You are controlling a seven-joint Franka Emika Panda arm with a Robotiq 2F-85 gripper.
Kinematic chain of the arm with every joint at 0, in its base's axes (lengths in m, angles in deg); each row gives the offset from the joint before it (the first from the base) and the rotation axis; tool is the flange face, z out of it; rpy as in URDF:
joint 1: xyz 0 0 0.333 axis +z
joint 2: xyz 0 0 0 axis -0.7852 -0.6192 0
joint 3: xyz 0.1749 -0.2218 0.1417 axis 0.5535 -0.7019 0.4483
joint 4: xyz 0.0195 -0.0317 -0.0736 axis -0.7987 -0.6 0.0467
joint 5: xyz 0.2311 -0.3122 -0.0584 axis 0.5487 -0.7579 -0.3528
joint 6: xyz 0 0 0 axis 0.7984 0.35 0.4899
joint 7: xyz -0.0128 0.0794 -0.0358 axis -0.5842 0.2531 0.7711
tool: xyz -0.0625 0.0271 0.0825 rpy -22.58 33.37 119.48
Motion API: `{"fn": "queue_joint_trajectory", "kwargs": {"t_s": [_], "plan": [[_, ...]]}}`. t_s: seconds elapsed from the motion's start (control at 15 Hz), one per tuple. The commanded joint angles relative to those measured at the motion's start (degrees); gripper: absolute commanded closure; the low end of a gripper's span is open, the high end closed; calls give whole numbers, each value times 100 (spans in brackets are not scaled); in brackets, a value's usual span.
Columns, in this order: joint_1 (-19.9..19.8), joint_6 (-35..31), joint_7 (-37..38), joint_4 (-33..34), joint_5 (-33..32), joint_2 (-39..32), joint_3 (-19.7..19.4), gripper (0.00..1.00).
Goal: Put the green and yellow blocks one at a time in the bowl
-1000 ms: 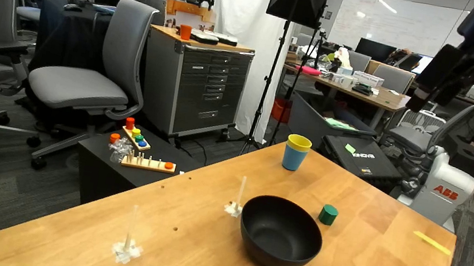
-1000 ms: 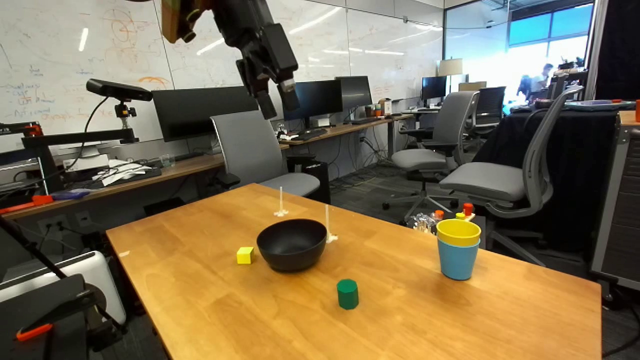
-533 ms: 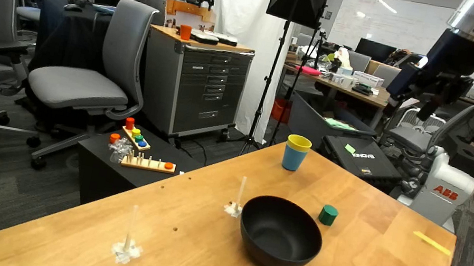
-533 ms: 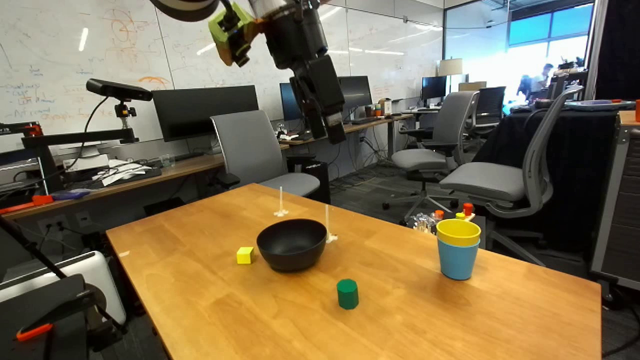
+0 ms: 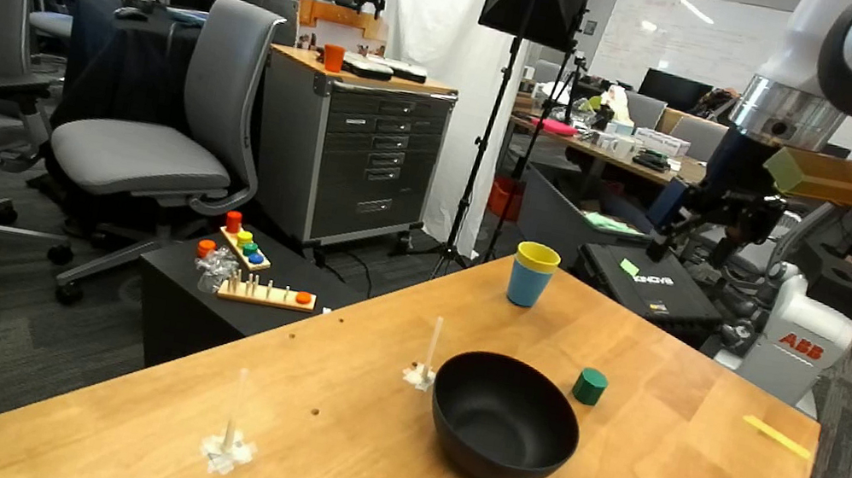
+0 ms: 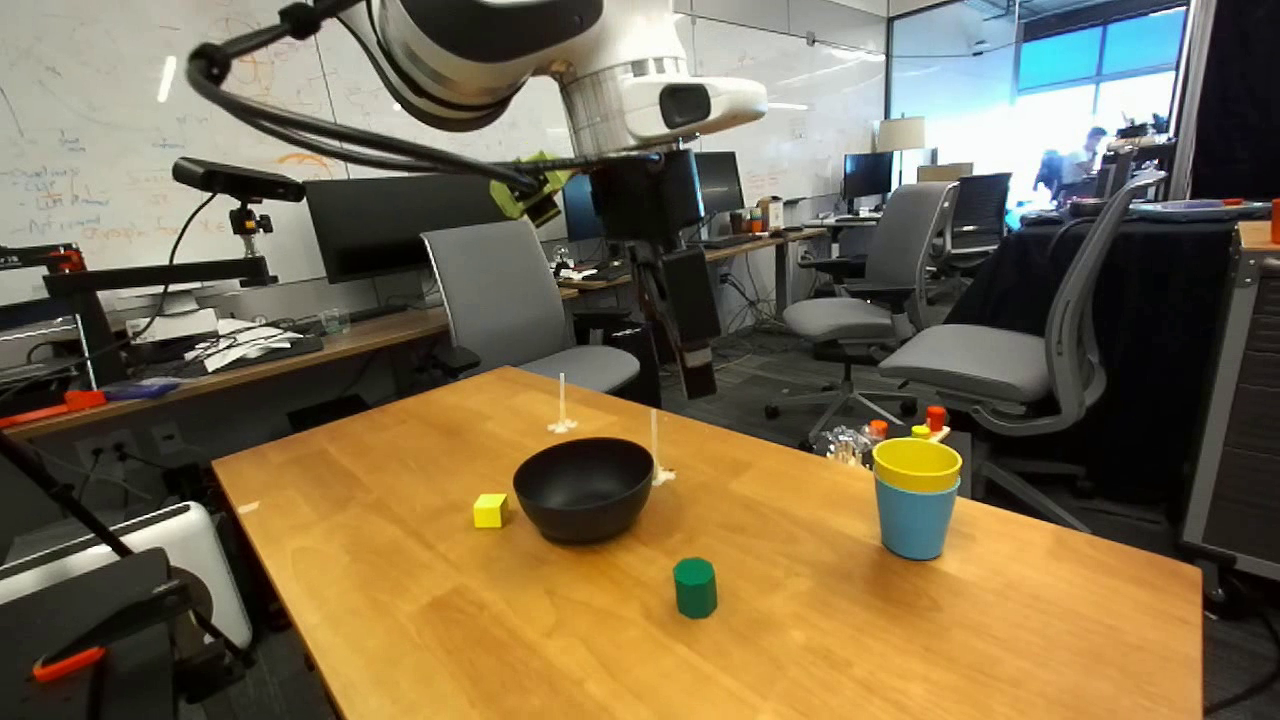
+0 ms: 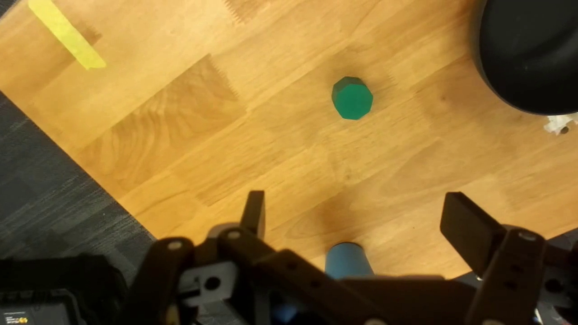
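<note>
Matte black and round, the wide bowl [image 6: 583, 522] stands on a pale wooden table [image 6: 420, 620]; in an exterior view, the short green octagonal block [image 6: 695, 588] is at its near right, and the small bright yellow cube [image 6: 490, 511] is just to its left, both outside it. Farther right, a yellow cup [image 6: 916, 468] sits nested in a light blue cup [image 6: 915, 522]. The black two-fingered gripper [image 7: 356, 205] hangs well apart from both blocks; in the wrist view its jaws stand wide, and a flat yellow strip [image 7: 67, 34] lies at left.
</note>
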Motion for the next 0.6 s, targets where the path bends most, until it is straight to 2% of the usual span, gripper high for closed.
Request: {"fn": "queue_joint_trajectory", "kwargs": {"t_s": [0.0, 0.53], "plan": [[112, -341, 29, 318, 201, -459, -78, 0], [467, -480, 52, 531, -146, -1276, -154, 0]]}}
